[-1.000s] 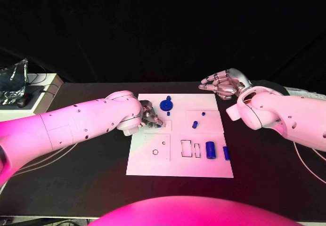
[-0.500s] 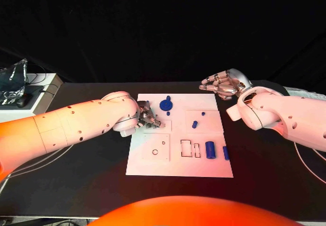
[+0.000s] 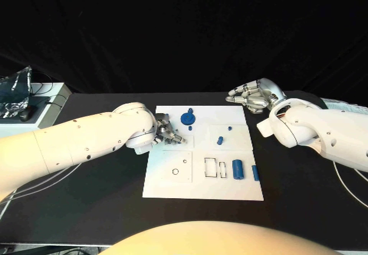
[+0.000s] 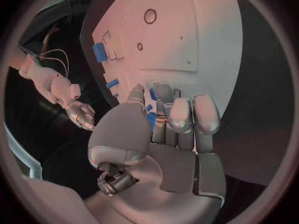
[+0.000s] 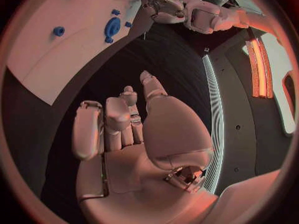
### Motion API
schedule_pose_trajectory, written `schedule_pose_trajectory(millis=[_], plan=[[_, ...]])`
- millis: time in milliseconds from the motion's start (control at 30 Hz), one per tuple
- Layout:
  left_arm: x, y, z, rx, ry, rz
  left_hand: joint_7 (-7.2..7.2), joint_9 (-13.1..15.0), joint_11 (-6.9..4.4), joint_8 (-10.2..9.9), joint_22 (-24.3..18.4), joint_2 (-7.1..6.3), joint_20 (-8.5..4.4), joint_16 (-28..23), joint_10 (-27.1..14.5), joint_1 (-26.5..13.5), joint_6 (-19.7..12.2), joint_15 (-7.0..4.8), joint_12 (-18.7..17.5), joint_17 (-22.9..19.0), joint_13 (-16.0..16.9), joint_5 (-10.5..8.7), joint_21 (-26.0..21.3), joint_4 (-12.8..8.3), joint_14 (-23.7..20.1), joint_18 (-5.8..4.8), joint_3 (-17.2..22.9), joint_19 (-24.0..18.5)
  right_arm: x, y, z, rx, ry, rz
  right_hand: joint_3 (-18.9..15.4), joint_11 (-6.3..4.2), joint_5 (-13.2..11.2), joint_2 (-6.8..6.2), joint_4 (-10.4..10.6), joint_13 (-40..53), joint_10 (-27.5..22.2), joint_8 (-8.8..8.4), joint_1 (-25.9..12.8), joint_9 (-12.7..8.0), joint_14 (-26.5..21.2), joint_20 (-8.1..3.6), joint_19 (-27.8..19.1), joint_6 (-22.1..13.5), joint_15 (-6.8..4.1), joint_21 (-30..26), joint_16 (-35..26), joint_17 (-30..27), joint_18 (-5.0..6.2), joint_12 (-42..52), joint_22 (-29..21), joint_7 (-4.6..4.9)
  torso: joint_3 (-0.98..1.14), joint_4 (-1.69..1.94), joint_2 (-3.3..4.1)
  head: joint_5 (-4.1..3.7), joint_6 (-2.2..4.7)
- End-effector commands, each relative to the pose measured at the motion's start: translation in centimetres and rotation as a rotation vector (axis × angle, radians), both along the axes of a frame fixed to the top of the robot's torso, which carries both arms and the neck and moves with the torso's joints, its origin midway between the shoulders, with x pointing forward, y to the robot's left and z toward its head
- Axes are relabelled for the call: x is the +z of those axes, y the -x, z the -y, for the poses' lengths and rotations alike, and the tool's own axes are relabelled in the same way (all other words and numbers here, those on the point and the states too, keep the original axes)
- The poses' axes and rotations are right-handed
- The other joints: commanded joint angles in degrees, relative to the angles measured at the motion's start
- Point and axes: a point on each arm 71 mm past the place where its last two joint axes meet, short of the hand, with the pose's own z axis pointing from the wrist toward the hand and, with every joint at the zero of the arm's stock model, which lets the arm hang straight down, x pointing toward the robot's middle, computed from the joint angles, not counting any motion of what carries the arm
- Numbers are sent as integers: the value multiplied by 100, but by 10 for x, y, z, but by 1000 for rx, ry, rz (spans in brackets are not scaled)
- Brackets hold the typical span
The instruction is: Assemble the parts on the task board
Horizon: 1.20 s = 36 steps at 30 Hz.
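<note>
The left hand [image 3: 167, 133] hangs over the left part of the white task board [image 3: 230, 183], its fingers [image 4: 181, 115] curled narrow around a small blue part [image 4: 151, 119]. The right hand [image 3: 253, 95] hovers past the board's far right corner above the black worktop [image 3: 92, 196], fingers curled in, holding nothing. Just beyond the left fingers stands a round blue part [image 3: 189, 118]; further blue parts lie toward the board's right side.

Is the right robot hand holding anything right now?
No. The right robot hand hangs off the board's far right corner, fingers curled in on nothing in the right wrist view.
</note>
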Motion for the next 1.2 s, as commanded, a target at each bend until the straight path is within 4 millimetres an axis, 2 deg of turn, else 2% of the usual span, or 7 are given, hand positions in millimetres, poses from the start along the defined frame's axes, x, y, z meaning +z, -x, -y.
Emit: schedule_pose_trajectory(millis=[33, 167, 400, 467, 633, 1033, 1200], plan=[[1, 0, 2, -13, 6, 4, 15, 9, 12, 26, 376, -84, -11, 42, -42, -9, -15, -8, 40, 4, -12, -98, -33, 80, 18, -91, 33, 44, 0, 1, -1, 16, 3, 11, 11, -9, 20, -4, 15, -5, -47, -23, -51, -5, 8, 15, 457, -10, 12, -27, -34, 2, -4, -31, 1098, 41, 6, -3, -1, 7, 6], [5, -1, 1, -2, 29, 0, 18, 9, 13, 27, 386, -148, -13, 37, -48, -34, -16, -7, 42, -5, -17, -337, -48, 166, 13, -92, 101, 47, 0, 1, -1, 15, 2, 11, 11, -9, 20, -4, 15, -5, -47, -23, -51, -5, 8, 15, 457, -10, 12, -27, -34, 2, -4, -31, 1098, 41, 7, -2, 4, 6, 25], [24, -13, -13, 70, 132, -21, 170, -91, 127, -138, 169, -92, -4, -303, -311, -19, -291, 47, -52, -284, -84, -335, -516, 316, -112, -34, 152, -192, 1, 0, 2, 10, -8, 19, 14, -8, 20, 6, 6, -12, -53, -24, -47, -9, 6, 16, 457, -14, 13, -27, -38, -1, -4, -41, 1098, 43, 11, 1, -5, 1, 58], [30, -17, -19, 85, 158, -27, 332, -435, 249, -440, 38, -7, 78, -513, -481, 121, -446, 141, -212, -473, -235, -274, -784, 202, -239, 14, 149, -339, 1, 0, 2, 9, -14, 23, 13, -8, 21, 8, 4, -38, -72, -25, -48, -10, 4, 16, 456, -16, 13, -32, -41, -4, -3, -72, 1097, 44, 11, 3, -10, 3, 77], [42, -26, -30, 102, 190, -35, 471, -1242, 348, -824, -128, 106, 206, -704, -568, 241, -449, 221, -401, -719, -613, -251, -1155, 21, -409, 123, 137, -486, 2, -1, 4, 5, -24, 31, 14, -3, 28, 17, -7, -82, -96, -32, -39, -22, 2, 18, 453, -45, 16, -47, -48, -8, 0, -124, 1093, 55, 6, 5, 1, 9, 136], [55, -58, -52, 159, 123, 36, 574, -2062, 401, -769, -30, 186, 277, -594, -634, 247, -605, 263, -199, -820, -920, -243, -1220, 41, -413, 188, 130, -423, 2, -2, 7, -1, -30, 37, 17, -3, 63, 45, -30, -137, -112, -30, -30, -38, -1, 20, 448, -53, 17, -72, -67, -18, 4, -179, 1087, 58, -3, -15, 49, 71, 370], [59, -73, -60, 192, 98, 54, 615, -2442, 429, -895, 45, -21, 299, -517, -641, 123, -607, 283, -132, -776, -944, -329, -1158, 352, -387, 199, -34, -379, 4, -2, 10, -7, -29, 42, 14, -2, 83, 50, -36, -148, -112, -31, -33, -47, 0, 21, 449, -59, 17, -73, -69, -17, 4, -186, 1087, 61, -6, -11, 78, 89, 390]])
